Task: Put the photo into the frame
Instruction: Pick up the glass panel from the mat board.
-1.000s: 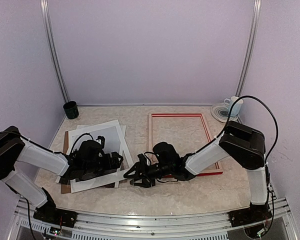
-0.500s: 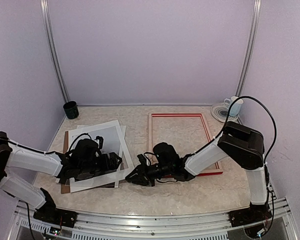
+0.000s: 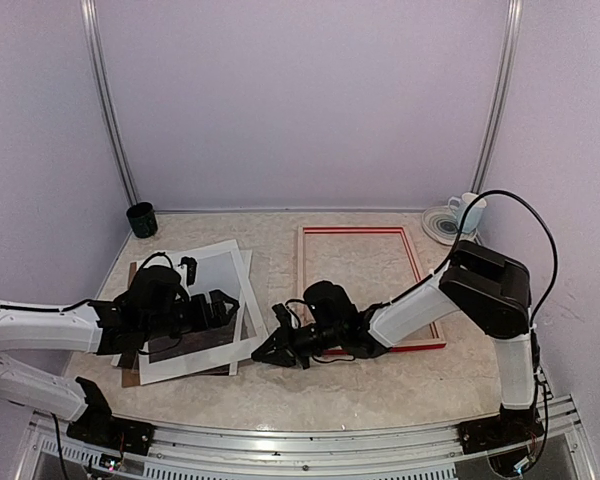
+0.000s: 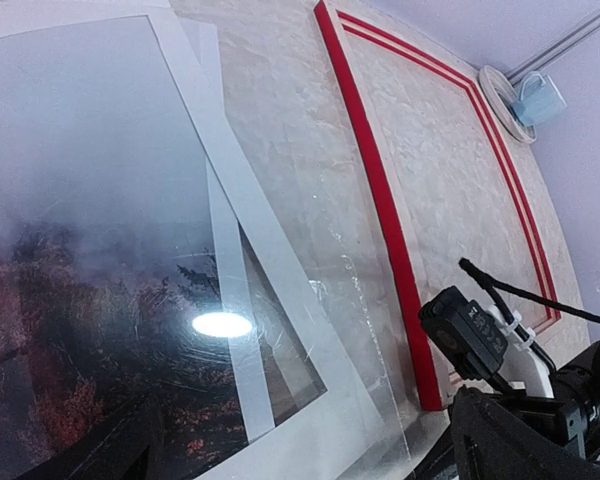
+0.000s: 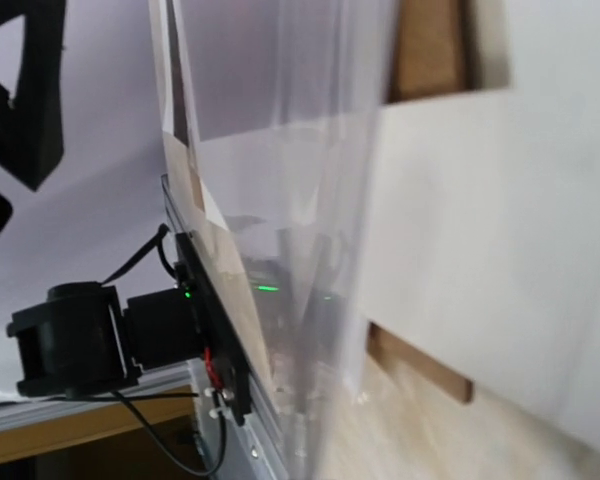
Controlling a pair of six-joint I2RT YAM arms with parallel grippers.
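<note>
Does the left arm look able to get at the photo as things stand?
Probably not yet: the left gripper hovers open above the photo, but a clear sheet seems to cover it, its edge pinched by the right gripper.

A robot test booth in a lab, not a home. Plain lilac panel walls (image 3: 300,100) and aluminium uprights (image 3: 108,100) box in a marble-patterned counter (image 3: 380,385). At 6 o'clock an aluminium rail (image 3: 300,445) carries the cabled left arm (image 3: 40,330) and right arm (image 3: 480,290).

Marbled table (image 3: 380,385) with frame (image 3: 355,230), cup (image 3: 141,219), saucer (image 3: 432,228)
</note>
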